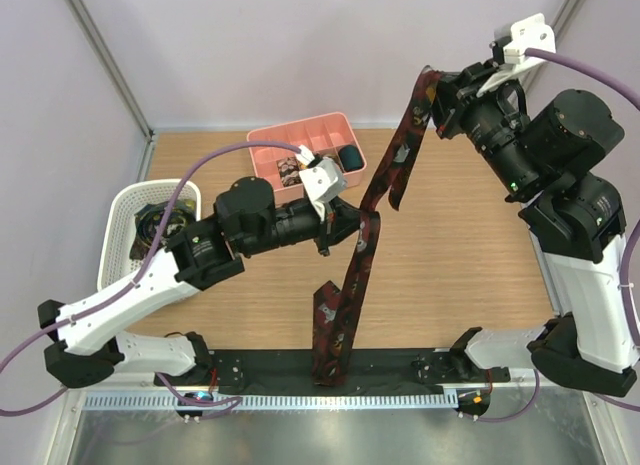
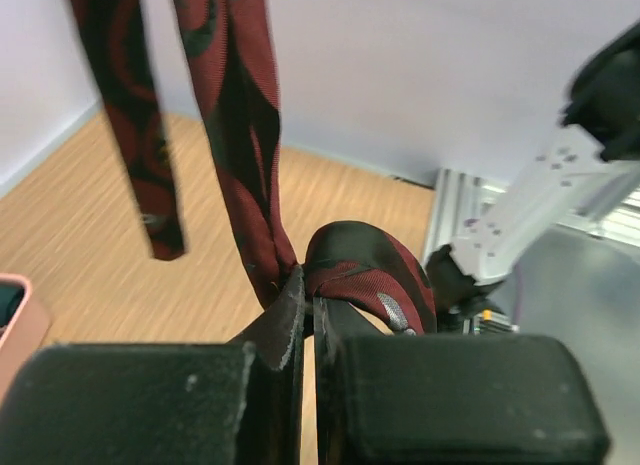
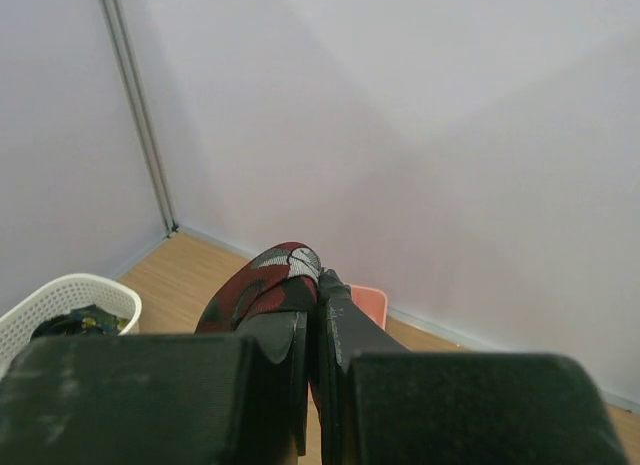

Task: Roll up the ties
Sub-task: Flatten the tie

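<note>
**One tie aloft, none of it rolled yet**

Both grippers pinch the same tie (image 1: 352,285), their jaws pressed together on the fabric. The right gripper (image 1: 437,97) holds it high. The narrow end dangles below that gripper, and the long span slopes down to the left gripper (image 1: 338,225). The left gripper clamps a fold mid-length, and beneath it the wide end hangs toward the near edge of the table (image 1: 470,265). This tie shows no coil, so I judge its rolling is all still ahead. Beyond the left gripper, the tray (image 1: 300,133) holds what look like three finished coils (image 1: 349,157). On the left gripper's left, the basket (image 1: 118,230) holds dark fabric (image 1: 155,225), probably ties waiting.
</note>
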You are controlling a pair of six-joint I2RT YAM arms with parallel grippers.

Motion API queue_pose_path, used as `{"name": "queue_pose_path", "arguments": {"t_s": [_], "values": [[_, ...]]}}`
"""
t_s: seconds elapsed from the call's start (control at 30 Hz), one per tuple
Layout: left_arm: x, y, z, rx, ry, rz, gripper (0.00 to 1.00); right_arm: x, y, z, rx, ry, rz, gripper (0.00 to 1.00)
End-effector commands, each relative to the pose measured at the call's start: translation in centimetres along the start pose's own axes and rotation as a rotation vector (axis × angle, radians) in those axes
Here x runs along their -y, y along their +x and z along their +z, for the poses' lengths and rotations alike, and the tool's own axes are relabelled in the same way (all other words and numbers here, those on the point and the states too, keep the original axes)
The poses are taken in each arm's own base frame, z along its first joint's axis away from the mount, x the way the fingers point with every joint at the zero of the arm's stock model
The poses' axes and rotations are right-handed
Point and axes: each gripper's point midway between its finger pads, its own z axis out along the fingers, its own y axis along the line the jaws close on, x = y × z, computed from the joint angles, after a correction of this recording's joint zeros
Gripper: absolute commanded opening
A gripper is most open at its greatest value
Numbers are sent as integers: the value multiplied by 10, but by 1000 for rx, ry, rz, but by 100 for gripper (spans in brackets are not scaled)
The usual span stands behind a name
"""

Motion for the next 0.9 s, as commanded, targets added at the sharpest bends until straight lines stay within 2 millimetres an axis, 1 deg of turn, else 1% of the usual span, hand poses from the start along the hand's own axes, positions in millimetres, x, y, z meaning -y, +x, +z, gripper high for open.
{"name": "queue_pose_path", "arguments": {"t_s": [0.0,0.1,0.2,0.23,0.27,0.3,0.33,0.37,0.4,0.43,0.47,0.5,0.53,0.57,0.6,0.63,0.67,0.7,0.73,0.77,0.8,0.83,0.87], "values": [[-34,41,9,-131,-107,63,0,3,-47,-26,146,-31,35,1],[-36,56,18,-189,-70,127,0,4,-64,-40,196,-49,43,1],[-42,65,23,-216,-77,171,0,3,-82,-57,243,-81,56,1],[-47,65,24,-216,-99,181,0,1,-84,-62,251,-99,60,1],[-62,64,24,-216,-175,202,0,-5,-91,-73,273,-148,64,1],[-72,61,23,-207,-234,212,0,-8,-91,-78,275,-173,82,1],[-94,50,21,-168,-364,223,0,-15,-85,-79,258,-206,85,1],[-101,43,19,-150,-400,235,0,-18,-83,-81,253,-223,95,1],[-109,33,18,-128,-447,246,0,-29,-76,-86,245,-289,100,1],[-117,20,17,-87,-500,251,0,-35,-72,-88,236,-319,114,1],[-128,9,12,-67,-567,258,0,-39,-69,-90,235,-341,116,1],[-133,5,16,-83,-581,308,0,-42,-62,-92,229,-358,113,1],[-135,-18,13,-55,-604,328,0,-43,-58,-93,225,-363,112,1],[-142,-23,12,-72,-641,356,0,-43,-56,-93,224,-365,110,2],[-149,-15,18,-145,-655,418,0,-44,-53,-97,226,-373,106,3],[-154,-40,15,-117,-698,441,0,-45,-52,-99,231,-385,106,4],[-159,-46,14,-126,-732,465,0,-47,-52,-101,234,-399,100,5],[-170,-56,6,-140,-806,518,0,-50,-51,-105,243,-418,96,5],[-175,-64,9,-136,-842,536,0,-56,-51,-108,248,-456,91,8],[-179,-71,8,-131,-867,553,0,-58,-50,-111,251,-471,92,8],[-183,-83,4,-100,-922,566,0,-61,-46,-111,247,-485,90,9],[-186,-88,4,-98,-941,595,0,-61,-46,-116,252,-491,91,9],[-186,-98,0,-73,-955,608,0,-62,-42,-115,244,-495,92,9]]}}
